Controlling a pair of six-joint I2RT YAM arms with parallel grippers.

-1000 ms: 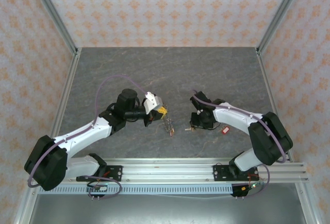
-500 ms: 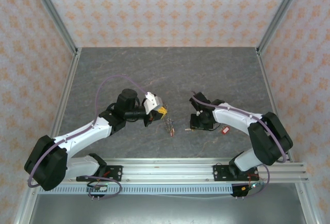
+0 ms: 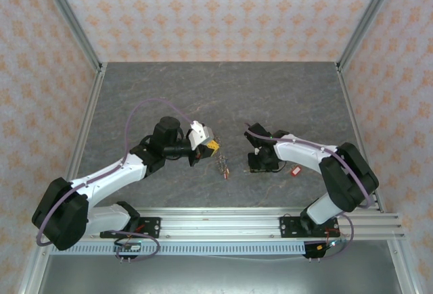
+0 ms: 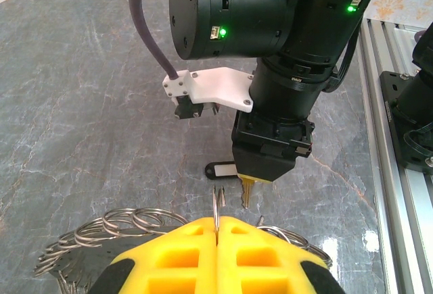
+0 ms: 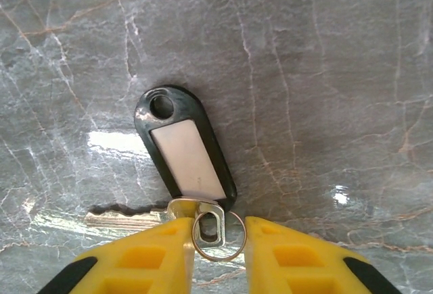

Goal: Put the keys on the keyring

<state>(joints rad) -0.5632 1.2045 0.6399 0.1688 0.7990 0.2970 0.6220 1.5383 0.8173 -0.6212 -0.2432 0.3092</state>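
My left gripper is shut on a thin loop of the keyring, a coil-rimmed metal ring that spreads out to both sides below the yellow fingers. In the top view that gripper hangs over the middle of the table, with the keyring and its hanging keys just right of it. My right gripper is partly open around the head and small split ring of a silver key with a black tag, low on the table. The left wrist view shows this key poking out under the right gripper, a short way from the keyring.
A key with a red tag lies on the grey marble table just right of the right gripper. Metal frame rails run along the near edge, and patterned walls close in the other three sides.
The right gripper has shifted slightly left toward the keyring, and its jaws are still partly open around the key's head. The left arm has not moved.
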